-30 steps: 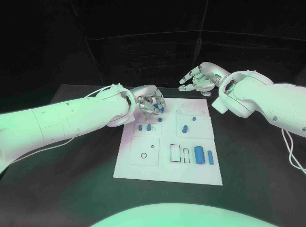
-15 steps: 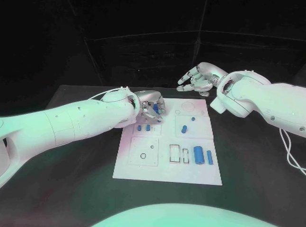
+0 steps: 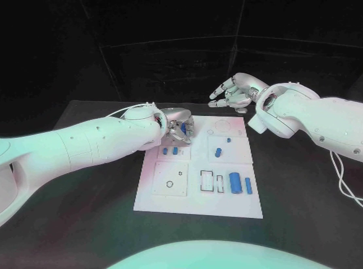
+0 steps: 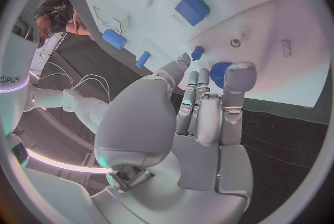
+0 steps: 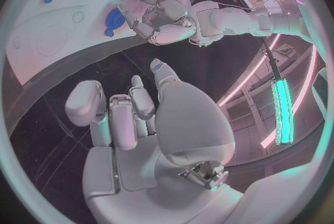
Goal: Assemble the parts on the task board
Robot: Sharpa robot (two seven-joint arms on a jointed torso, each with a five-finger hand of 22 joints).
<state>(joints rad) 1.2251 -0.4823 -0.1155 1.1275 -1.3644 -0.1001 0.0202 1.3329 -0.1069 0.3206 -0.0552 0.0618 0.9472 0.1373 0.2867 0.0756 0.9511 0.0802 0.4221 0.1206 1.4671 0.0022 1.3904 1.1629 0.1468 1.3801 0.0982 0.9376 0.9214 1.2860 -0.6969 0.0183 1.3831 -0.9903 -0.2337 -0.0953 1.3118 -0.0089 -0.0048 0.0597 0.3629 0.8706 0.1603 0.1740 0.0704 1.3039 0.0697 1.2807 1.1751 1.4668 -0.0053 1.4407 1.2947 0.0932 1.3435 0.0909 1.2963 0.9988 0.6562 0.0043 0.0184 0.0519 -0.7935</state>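
A: Over the far left corner of the white flat task board (image 3: 199,168), head view, the left hand (image 3: 178,129) has come lower than a second ago, fingers curled.

B: Left wrist view: its fingertips (image 4: 234,76) touch a round blue disc part (image 4: 220,73); whether it holds it, I cannot tell. Axis upright, no long side. Placing is near, I judge.

A: Right wrist view: the right hand (image 5: 139,123) hangs off the board, fingers loosely apart, holding nothing.

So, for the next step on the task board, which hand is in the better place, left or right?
Likely the left. The left hand is over the far left part of the task board, its fingers at a blue part. The right hand hangs beyond the board's far edge, holding nothing.
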